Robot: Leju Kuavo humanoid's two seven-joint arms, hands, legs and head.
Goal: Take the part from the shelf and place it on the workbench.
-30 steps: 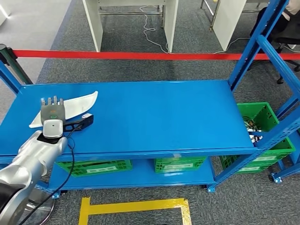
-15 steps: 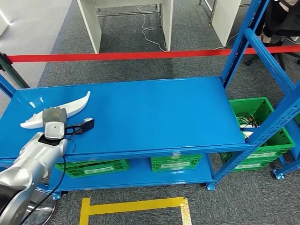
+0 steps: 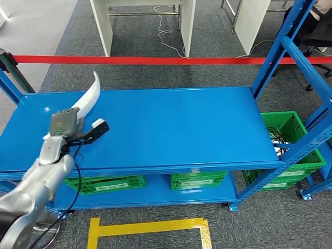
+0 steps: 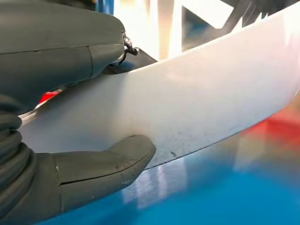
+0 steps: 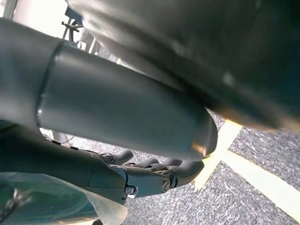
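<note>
The part (image 3: 91, 93) is a long, curved white plastic piece at the left end of the blue shelf top (image 3: 176, 129). My left hand (image 3: 63, 124) grips its near end, and its far end tilts up off the shelf. In the left wrist view the thumb (image 4: 99, 168) presses under the white part (image 4: 212, 93) and the fingers (image 4: 63, 51) close over it from the other side. My right hand (image 5: 148, 176) hangs beside my body over grey carpet, fingers stretched out loosely with nothing in them.
Green bins (image 3: 104, 184) (image 3: 197, 180) stand on the lower shelf, and a green crate (image 3: 289, 140) with cables sits at the right. Blue uprights (image 3: 281, 46) rise at the shelf's right end. Red tape (image 3: 156, 60) runs behind, and yellow tape (image 3: 149, 228) marks the floor in front.
The part lay flat on the shelf under my left hand. Now the hand grips it and its far end has swung up off the surface. The camera shifted slightly.
</note>
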